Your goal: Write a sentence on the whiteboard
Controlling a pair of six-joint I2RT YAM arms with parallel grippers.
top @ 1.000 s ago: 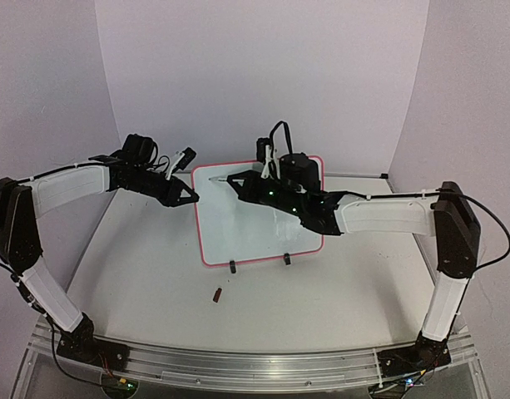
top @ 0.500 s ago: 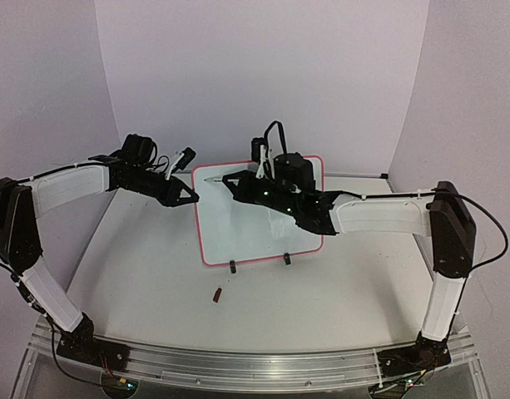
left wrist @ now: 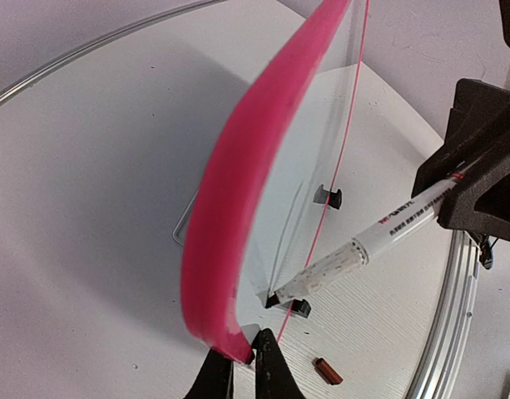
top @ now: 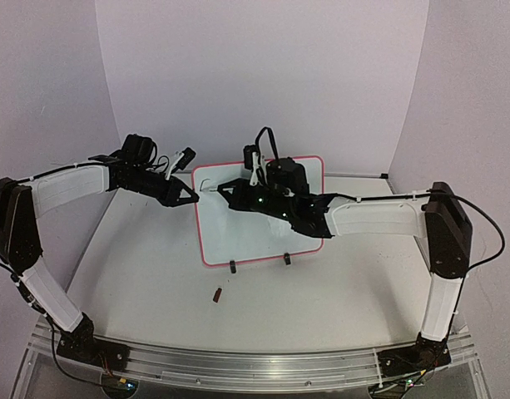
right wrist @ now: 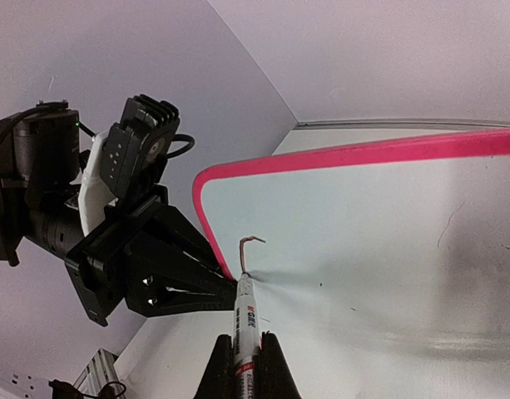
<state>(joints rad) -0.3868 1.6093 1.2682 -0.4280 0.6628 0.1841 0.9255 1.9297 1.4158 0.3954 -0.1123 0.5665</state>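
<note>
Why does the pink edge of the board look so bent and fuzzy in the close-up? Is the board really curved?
Probably not: the top external view shows the whiteboard with straight edges. In the left wrist view its pink frame lies very near the wide lens, so it bows and blurs, while the marker farther off is sharp. The right wrist view bends it only slightly.

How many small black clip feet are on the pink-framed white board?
2, under the white board's bottom edge: one clip foot towards its left end, the other towards its right.
</note>
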